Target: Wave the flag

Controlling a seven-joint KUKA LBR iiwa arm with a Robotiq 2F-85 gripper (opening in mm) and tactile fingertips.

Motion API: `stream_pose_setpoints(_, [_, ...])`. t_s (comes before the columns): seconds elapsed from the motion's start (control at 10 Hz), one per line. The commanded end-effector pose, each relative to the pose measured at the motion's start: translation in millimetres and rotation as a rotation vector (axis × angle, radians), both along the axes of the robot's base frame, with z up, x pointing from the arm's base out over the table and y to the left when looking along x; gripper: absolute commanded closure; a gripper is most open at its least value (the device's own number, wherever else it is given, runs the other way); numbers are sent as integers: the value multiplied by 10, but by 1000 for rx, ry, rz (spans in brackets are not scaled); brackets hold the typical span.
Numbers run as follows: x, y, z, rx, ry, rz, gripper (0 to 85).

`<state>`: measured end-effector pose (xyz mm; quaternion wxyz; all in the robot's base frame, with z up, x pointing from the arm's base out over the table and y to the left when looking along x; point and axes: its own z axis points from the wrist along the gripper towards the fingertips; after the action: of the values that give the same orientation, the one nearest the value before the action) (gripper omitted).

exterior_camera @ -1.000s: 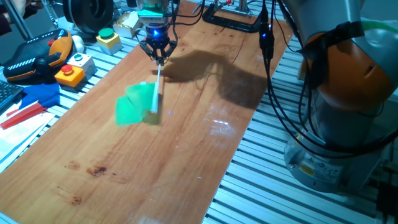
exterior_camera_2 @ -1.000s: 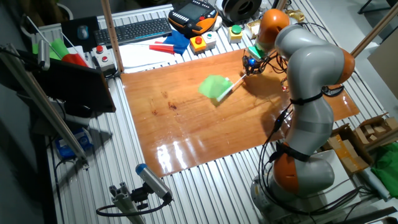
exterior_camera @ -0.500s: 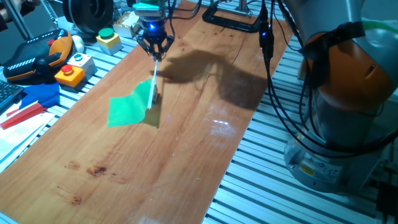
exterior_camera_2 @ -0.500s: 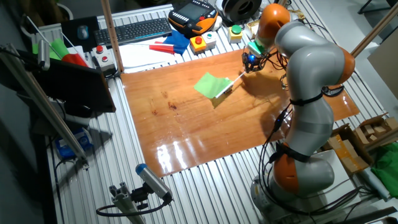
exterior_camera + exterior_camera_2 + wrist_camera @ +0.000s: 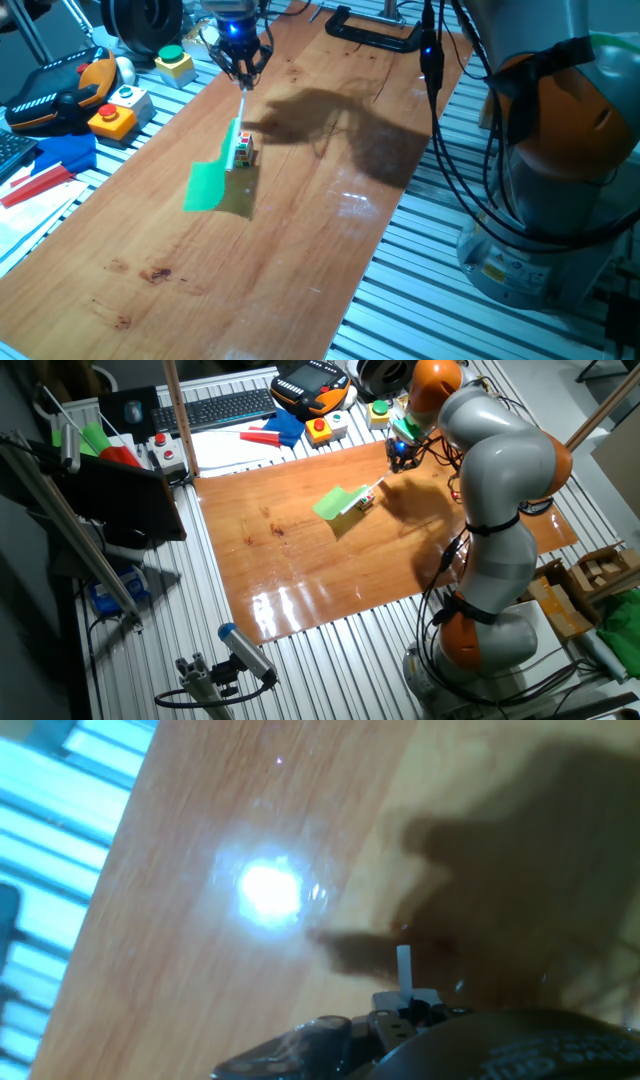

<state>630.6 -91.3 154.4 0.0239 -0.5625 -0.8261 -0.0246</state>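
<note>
The flag is being held by the end of its stick in the gripper, whose fingers are being pinched on the stick near the far edge of the surface. The green sheet is hanging low over the middle of the surface, beside the cube; whether stick and cube are touching cannot be told. In the hand view only a short pale stub of the stick is being shown above the fingers.

Several risks are being judged here. Since the stick is being gripped at its very end, it could be levered out or twisted in the fingers by a quick swing, and the flag would be dropped. As the sheet is being carried so low, it could be dragged along the surface and the stick bent. The cube is being left in the swing path, so it could be knocked aside or the sheet snagged on it.
</note>
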Motion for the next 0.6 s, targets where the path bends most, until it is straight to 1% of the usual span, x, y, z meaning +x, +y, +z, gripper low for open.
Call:
stream_pose_setpoints(0.0, [-14, 53, 68, 1, 2, -34, 843])
stream_pose_setpoints(0.2, [-73, 122, 178, 6, 5, -92, 843])
stream_pose_setpoints(0.5, [-158, 147, 261, 23, 9, -162, 843])
